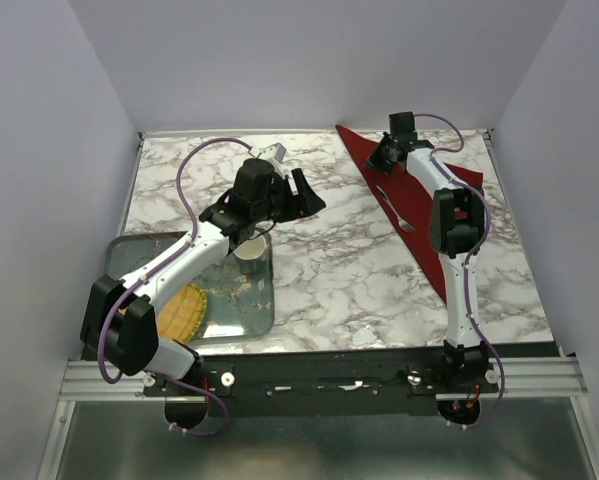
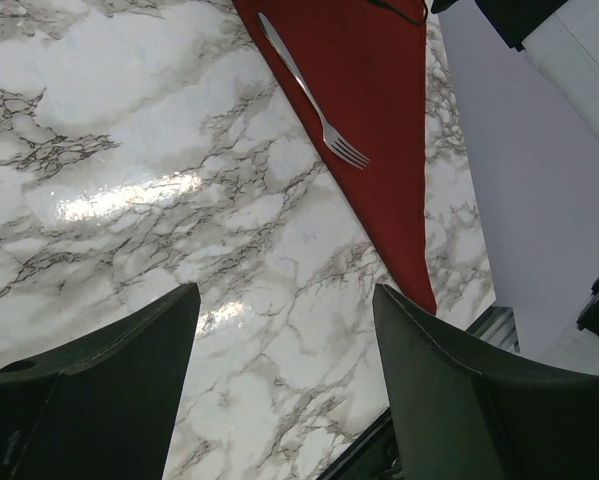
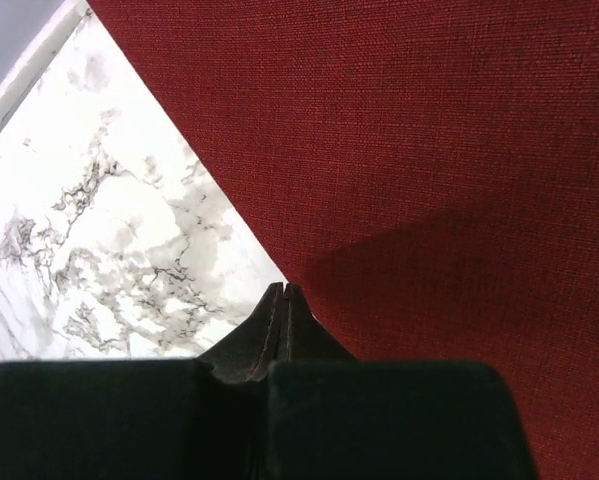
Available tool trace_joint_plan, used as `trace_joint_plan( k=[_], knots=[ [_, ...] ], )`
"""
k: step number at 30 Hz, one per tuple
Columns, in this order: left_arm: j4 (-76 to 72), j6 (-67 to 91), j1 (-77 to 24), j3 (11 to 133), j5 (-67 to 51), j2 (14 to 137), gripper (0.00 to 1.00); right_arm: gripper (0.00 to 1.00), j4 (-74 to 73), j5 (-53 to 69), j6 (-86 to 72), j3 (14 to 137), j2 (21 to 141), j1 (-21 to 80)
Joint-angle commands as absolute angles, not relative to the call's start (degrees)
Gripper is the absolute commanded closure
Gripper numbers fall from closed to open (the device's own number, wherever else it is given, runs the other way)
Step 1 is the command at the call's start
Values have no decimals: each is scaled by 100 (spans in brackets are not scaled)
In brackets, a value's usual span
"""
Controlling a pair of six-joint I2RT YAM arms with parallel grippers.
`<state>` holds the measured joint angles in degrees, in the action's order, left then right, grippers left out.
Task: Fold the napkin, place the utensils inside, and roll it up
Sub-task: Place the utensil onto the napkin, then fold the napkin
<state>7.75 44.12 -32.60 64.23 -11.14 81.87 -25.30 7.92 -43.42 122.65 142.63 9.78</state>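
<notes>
The dark red napkin (image 1: 364, 150) lies flat as a long triangle on the right side of the marble table, also seen as the napkin (image 2: 379, 90) and the napkin (image 3: 429, 150). A silver fork (image 1: 392, 208) rests on it, tines toward me; the fork (image 2: 309, 95) shows clearly in the left wrist view. My right gripper (image 1: 376, 165) is shut, its tips (image 3: 284, 290) right at the napkin's left edge; no cloth shows between them. My left gripper (image 1: 301, 198) hovers open over bare marble left of the napkin, with nothing between the fingers of the gripper (image 2: 286, 300).
A grey-green tray (image 1: 139, 245) sits at the near left, holding a pale cup (image 1: 249, 250) and a yellow ribbed mat (image 1: 182, 310). White walls close in the table on three sides. A black rail runs along the near edge (image 1: 329, 365).
</notes>
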Motion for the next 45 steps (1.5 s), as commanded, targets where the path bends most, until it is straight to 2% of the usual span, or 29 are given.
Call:
trace_joint_plan(
  k=[1, 14, 24, 45],
  knots=[
    [633, 4342, -3261, 6548, -1081, 8139, 21, 99, -2662, 405, -4342, 12418, 14370, 993],
    [580, 4456, -3226, 6609, -1239, 8104, 21, 99, -3576, 484, -4377, 12832, 14634, 905],
    [527, 4588, -3217, 6645, -1415, 8051, 21, 98, -4385, 404, -3683, 13227, 14765, 984],
    [536, 4772, -3217, 6662, -1485, 7910, 20, 95, -4746, 1054, -3296, 13105, 14713, 993]
  ],
)
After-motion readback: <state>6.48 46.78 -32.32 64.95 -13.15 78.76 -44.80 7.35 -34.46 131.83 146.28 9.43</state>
